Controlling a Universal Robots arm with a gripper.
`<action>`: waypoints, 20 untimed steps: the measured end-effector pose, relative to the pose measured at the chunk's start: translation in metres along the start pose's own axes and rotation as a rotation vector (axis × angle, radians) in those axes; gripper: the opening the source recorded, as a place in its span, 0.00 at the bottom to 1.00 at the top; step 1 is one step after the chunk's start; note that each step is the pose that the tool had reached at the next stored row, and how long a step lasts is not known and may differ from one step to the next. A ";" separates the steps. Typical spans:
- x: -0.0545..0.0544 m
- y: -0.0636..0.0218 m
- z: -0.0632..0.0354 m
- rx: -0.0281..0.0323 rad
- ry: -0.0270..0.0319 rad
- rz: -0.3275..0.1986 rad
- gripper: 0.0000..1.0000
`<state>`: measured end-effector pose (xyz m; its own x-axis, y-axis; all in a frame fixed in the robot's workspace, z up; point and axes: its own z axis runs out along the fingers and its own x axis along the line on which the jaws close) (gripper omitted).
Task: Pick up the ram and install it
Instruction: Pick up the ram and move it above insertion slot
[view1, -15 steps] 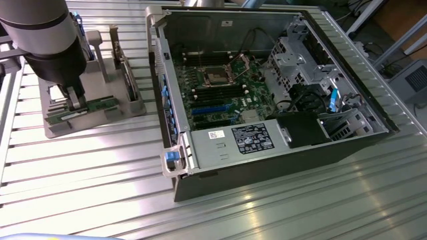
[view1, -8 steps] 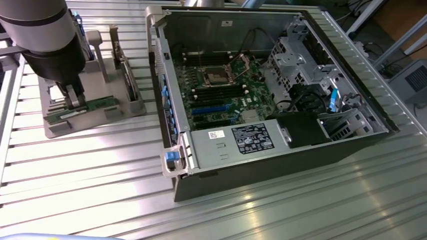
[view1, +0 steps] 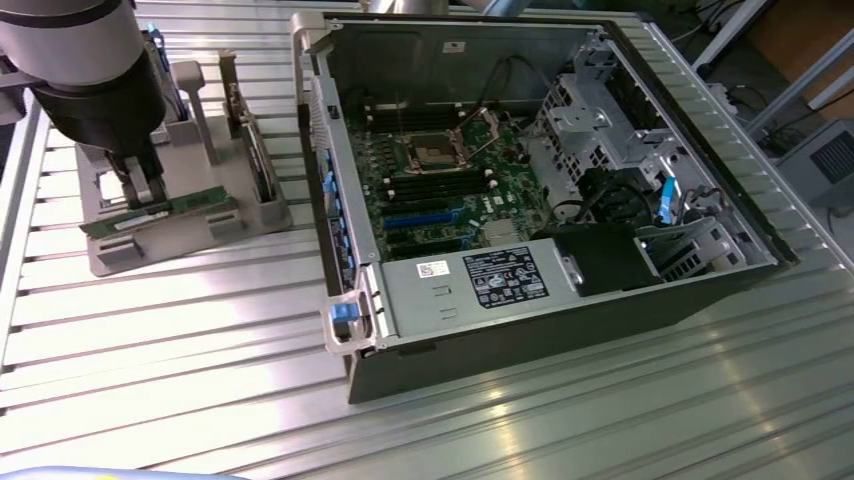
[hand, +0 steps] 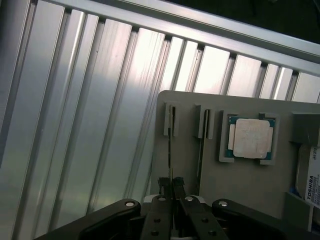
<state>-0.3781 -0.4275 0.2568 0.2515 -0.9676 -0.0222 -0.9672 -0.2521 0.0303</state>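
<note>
**A:** Exterior view first. Where is the ram?

**B:** The ram (view1: 187, 207) stands on its long edge in the grey holder (view1: 260, 215), at the exterior view's left. It is well apart from the open computer case (view1: 561, 340). Its long axis lies level, running from the view's lower left up toward the right, roughly at the case.

**A:** And the gripper?

**B:** The gripper (view1: 143, 200) hangs upright over the stick, partway along it, with a dark finger on each flat face.

**A:** Now the wrist view.

**B:** There the ram (hand: 170, 150) is seen edge-on. It shows as a thin dark line lying lengthwise in its slot and leading straight away from the gripper (hand: 172, 186). The fingers (hand: 163, 187) are drawn almost together and pinch that thin edge between them.

**A:** What is around it?

**B:** A second stick (hand: 201, 150) lies parallel in the next slot, just beside. Past that, the square CPU chip (hand: 251, 138) sits in its own recess of the holder (hand: 240, 185). The hard drive (hand: 311, 180) is at the far side. The ribbed metal table (hand: 90, 125) is underneath.
</note>
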 end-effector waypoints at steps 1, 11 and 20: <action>0.000 0.0000 -0.0007 -0.0001 0.0000 0.000 0.13; 0.000 0.0003 -0.0097 0.0000 0.0000 0.000 0.13; 0.000 0.0005 -0.0175 0.0001 -0.0001 0.000 0.13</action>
<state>-0.3781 -0.4275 0.2743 0.2514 -0.9676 -0.0223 -0.9672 -0.2520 0.0302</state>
